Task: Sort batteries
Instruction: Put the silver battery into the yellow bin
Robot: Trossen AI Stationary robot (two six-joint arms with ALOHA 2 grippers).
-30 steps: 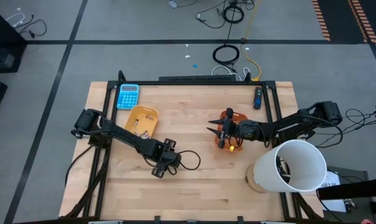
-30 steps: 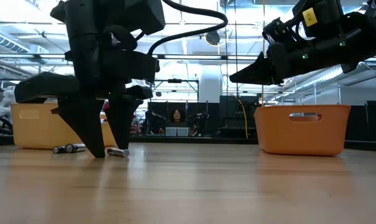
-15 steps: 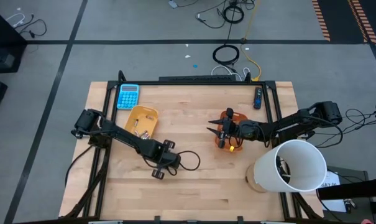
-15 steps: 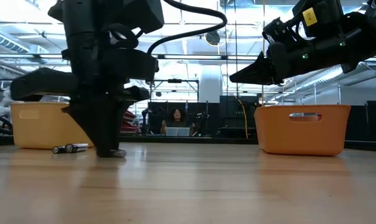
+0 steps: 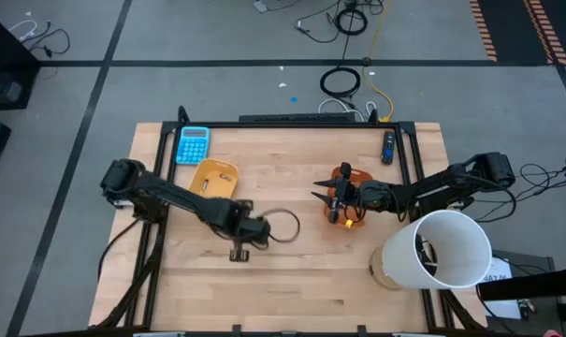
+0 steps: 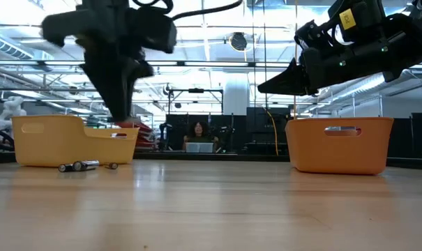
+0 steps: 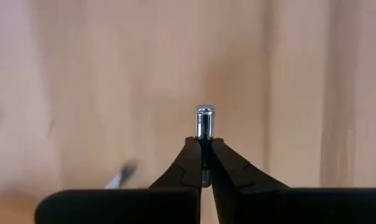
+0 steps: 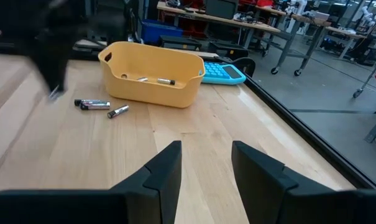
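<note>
Three small dark-and-silver cylindrical batteries (image 8: 96, 104) lay loose on the pale wooden counter (image 5: 301, 281) just beside the yellow plastic tray (image 8: 153, 79); at least two more sat inside that tray. We judged the sorting partly done: some cells were binned, several were left on the counter, and one was in transit.

We saw the left pincer (image 7: 202, 163) closed tight on a small silvery cylindrical battery (image 7: 204, 122), which stuck out beyond the fingertips, raised clear of the counter near the yellow tray in the low view. The right pincer (image 8: 205, 163) hung above the orange plastic tray (image 6: 340, 143), its fingers parted and holding nothing that we could see.

We could not tell what the orange tray held.

Surroundings: a blue calculator (image 5: 193, 144) touched the far side of the yellow tray, a dark remote-like stick (image 5: 388, 146) lay at the counter's far edge, and a large white cylinder (image 5: 439, 249) stood at the near right corner. None of them blocked the path to either tray, in our judgement.
</note>
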